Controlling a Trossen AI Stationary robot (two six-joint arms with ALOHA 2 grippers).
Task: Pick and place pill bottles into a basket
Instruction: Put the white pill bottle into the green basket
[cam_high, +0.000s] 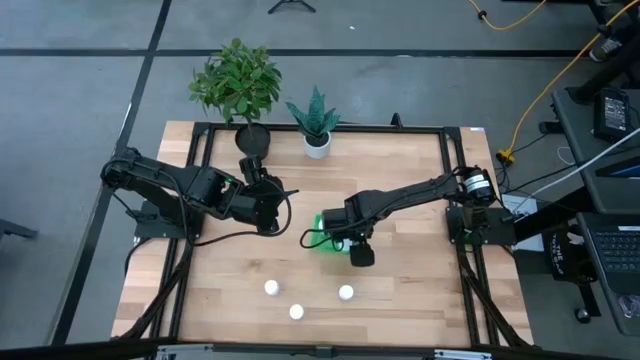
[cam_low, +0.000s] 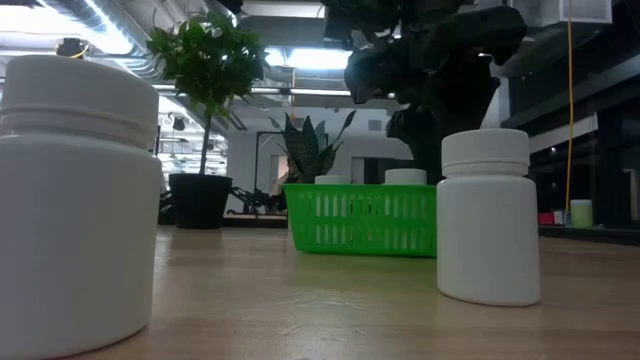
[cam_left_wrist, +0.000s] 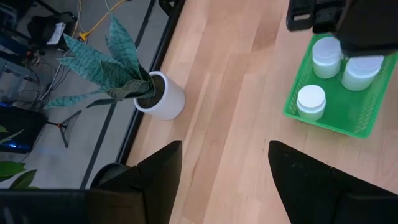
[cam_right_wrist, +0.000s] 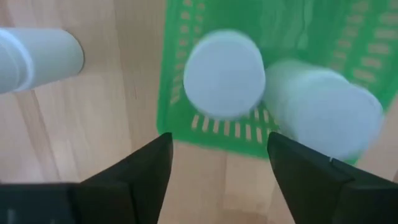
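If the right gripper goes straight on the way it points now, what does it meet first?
Most likely a pill bottle standing in the green basket, just beyond the open jaws of the right gripper; depth is uncertain.

at my table's (cam_high: 400, 300) far edge stand a leafy plant in a black pot (cam_high: 252, 137) and a spiky plant in a white pot (cam_high: 317, 144).

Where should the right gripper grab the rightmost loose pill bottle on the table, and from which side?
Take the rightmost pill bottle by its cylindrical body just under the cap, coming straight down. It stands upright, clear of the other two loose bottles, so open fingers can straddle it. The right gripper is nearest.
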